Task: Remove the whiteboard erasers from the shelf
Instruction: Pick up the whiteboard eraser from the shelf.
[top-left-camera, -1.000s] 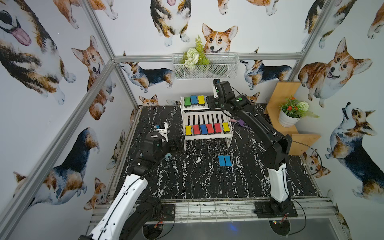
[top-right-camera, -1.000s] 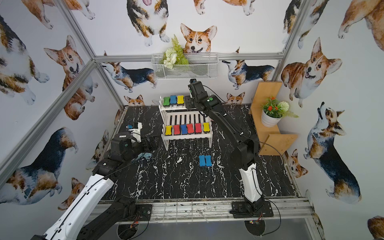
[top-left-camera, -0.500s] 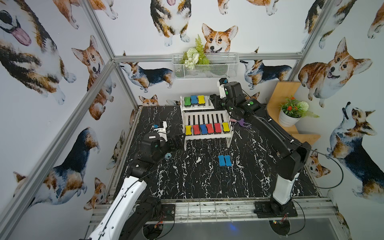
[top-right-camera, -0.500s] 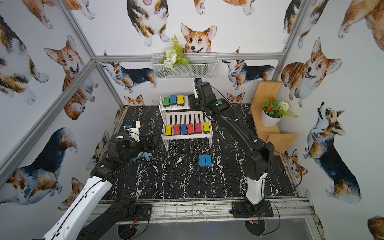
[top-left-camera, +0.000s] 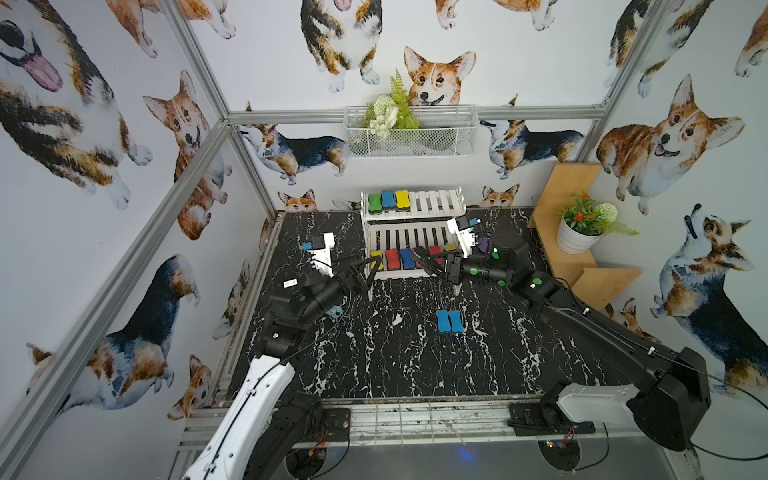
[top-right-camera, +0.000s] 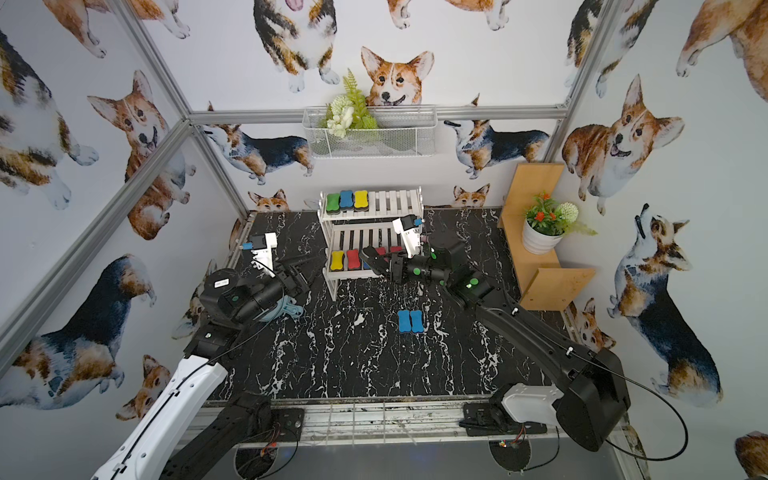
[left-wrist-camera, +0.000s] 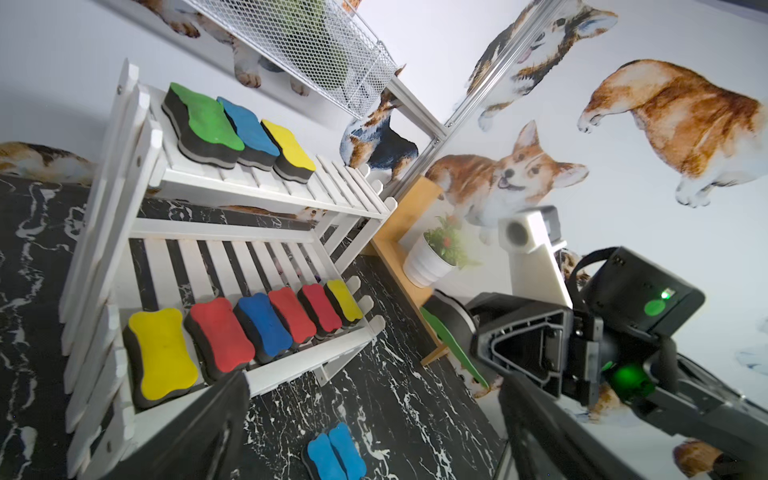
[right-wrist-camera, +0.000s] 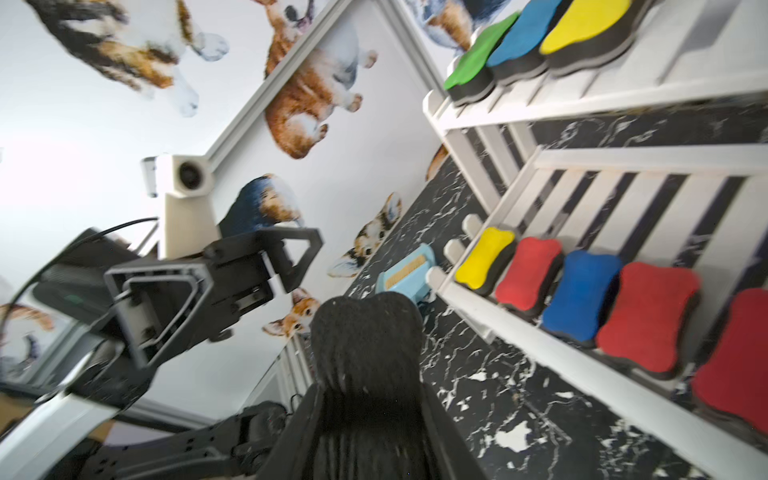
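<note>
A: Whiteboard erasers (left-wrist-camera: 264, 324): look and whereabouts?

B: Bone-shaped pads, bright foam tops over thick dark felt. Three side by side, touching, at left end of upper tier of shelf (top-left-camera: 436, 202): green pad (left-wrist-camera: 203, 124), blue pad (left-wrist-camera: 249, 131), yellow pad (left-wrist-camera: 289, 149). Six more in a row along front of lower tier: yellow, red, blue, red, red, yellow. Blue pair (top-left-camera: 450, 321) flat on table (top-left-camera: 374, 365), touching, near its middle, in front of shelf.

A: And the twelfth eraser (left-wrist-camera: 455, 347)?

B: Pinched in right gripper (top-left-camera: 432, 262), closed on its sides. Green top seen edge-on from left wrist; felt face at bottom middle of right wrist view. Held in the air just before front rail of lower tier, clear of it.

A: Left gripper (top-left-camera: 370, 276)?

B: Spread wide, nothing in it. Hovering by front left corner of shelf.

A: Surface, room?

B: Black marble-look table, white veins. Shelf set against middle of back edge. Walls papered with corgis, aluminium frame posts at corners. White wire basket (top-left-camera: 411, 137) with greenery on back wall. Tan stepped shelf (top-left-camera: 552, 199) by right edge, carrying potted plant (top-left-camera: 577, 237).
</note>
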